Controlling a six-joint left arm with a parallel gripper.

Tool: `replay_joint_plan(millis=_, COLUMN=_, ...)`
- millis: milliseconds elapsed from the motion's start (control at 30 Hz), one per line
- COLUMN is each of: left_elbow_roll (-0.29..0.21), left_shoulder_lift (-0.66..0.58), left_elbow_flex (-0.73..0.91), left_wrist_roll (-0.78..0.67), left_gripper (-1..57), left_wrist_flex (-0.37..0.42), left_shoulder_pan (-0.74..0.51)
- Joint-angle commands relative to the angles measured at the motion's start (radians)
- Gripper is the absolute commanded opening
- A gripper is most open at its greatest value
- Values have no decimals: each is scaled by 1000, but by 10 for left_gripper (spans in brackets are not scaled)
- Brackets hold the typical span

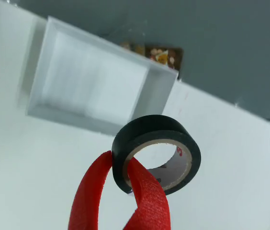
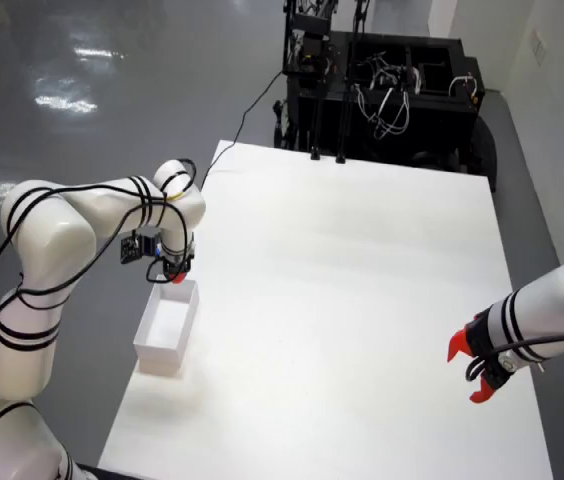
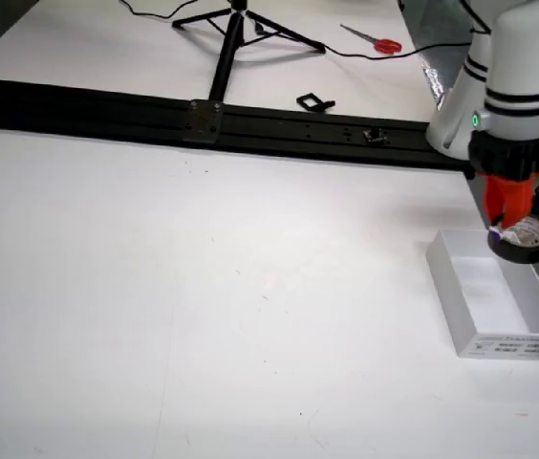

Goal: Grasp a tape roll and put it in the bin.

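- The red gripper point(image 1: 120, 175) pinches the black tape roll point(image 1: 156, 153) through its wall.
- Roll hangs over the bin's point(image 3: 537, 311) far rim; released here, it might clip that rim and roll out.

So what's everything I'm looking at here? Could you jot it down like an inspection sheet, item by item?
Surface: white table, mostly bare.
Job's things: black tape roll held off the table above the far end of the open white bin; nothing seen in the part of the bin that shows.
Clutter: nothing seen on the table besides the bin.
Grippers: working arm's red gripper shut on the tape roll's wall, one finger inside the core, one outside; second arm's red gripper idle at the far edge in the overhead view.
Cables: black wiring on the working arm; leads on the black rack.
Surroundings: grey glossy floor, black rail, tripod, red-handled scissors.
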Motion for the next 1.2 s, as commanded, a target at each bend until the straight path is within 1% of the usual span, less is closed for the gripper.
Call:
replay_joint_plan(millis=33, left_elbow_roll=25, left_shoulder_lift=-95, left_elbow_flex=91, left_wrist_roll=-133, left_gripper=-6, left_wrist_flex=114, left_shoulder_pan=121)
replay_joint_plan(millis=167, left_elbow_roll=28, left_shoulder_lift=-89, left_elbow_flex=91, left_wrist_roll=-156, left_gripper=-3, left_wrist_flex=106, left_shoulder_pan=108)
replay_joint_plan(millis=267, left_elbow_roll=30, left_shoulder_lift=-89, left_elbow_flex=91, left_wrist_roll=-158, left_gripper=22, left_wrist_flex=83, left_shoulder_pan=104)
replay_joint_plan(millis=300, left_elbow_roll=30, left_shoulder_lift=-89, left_elbow_flex=91, left_wrist_roll=-158, left_gripper=38, left_wrist_flex=72, left_shoulder_pan=101)
replay_joint_plan(millis=400, left_elbow_roll=35, left_shoulder_lift=-86, left_elbow_flex=91, left_wrist_roll=-158, left_gripper=119, left_wrist_flex=11, left_shoulder_pan=90)
replay_joint_plan(millis=467, left_elbow_roll=36, left_shoulder_lift=-86, left_elbow_flex=91, left_wrist_roll=-156, left_gripper=159, left_wrist_flex=-35, left_shoulder_pan=82)
replay_joint_plan(millis=567, left_elbow_roll=39, left_shoulder_lift=-85, left_elbow_flex=89, left_wrist_roll=-156, left_gripper=166, left_wrist_flex=-71, left_shoulder_pan=78)
replay_joint_plan(millis=733, left_elbow_roll=56, left_shoulder_lift=-81, left_elbow_flex=89, left_wrist_roll=-156, left_gripper=166, left_wrist_flex=-80, left_shoulder_pan=59)
replay_joint_plan(millis=833, left_elbow_roll=56, left_shoulder_lift=-77, left_elbow_flex=89, left_wrist_roll=-156, left_gripper=161, left_wrist_flex=-90, left_shoulder_pan=32)
replay_joint_plan(millis=867, left_elbow_roll=58, left_shoulder_lift=-72, left_elbow_flex=87, left_wrist_roll=-156, left_gripper=149, left_wrist_flex=-104, left_shoulder_pan=15)
replay_joint_plan(millis=933, left_elbow_roll=71, left_shoulder_lift=-60, left_elbow_flex=84, left_wrist_roll=-156, left_gripper=91, left_wrist_flex=-152, left_shoulder_pan=-46)
replay_joint_plan(millis=1033, left_elbow_roll=110, left_shoulder_lift=-42, left_elbow_flex=83, left_wrist_roll=-138, left_gripper=-4, left_wrist_flex=-218, left_shoulder_pan=-154)
replay_joint_plan(millis=1100, left_elbow_roll=111, left_shoulder_lift=-26, left_elbow_flex=75, left_wrist_roll=-66, left_gripper=-4, left_wrist_flex=-276, left_shoulder_pan=-240)
replay_joint_plan(millis=1200, left_elbow_roll=107, left_shoulder_lift=24, left_elbow_flex=18, left_wrist_roll=49, left_gripper=-4, left_wrist_flex=-299, left_shoulder_pan=-364)
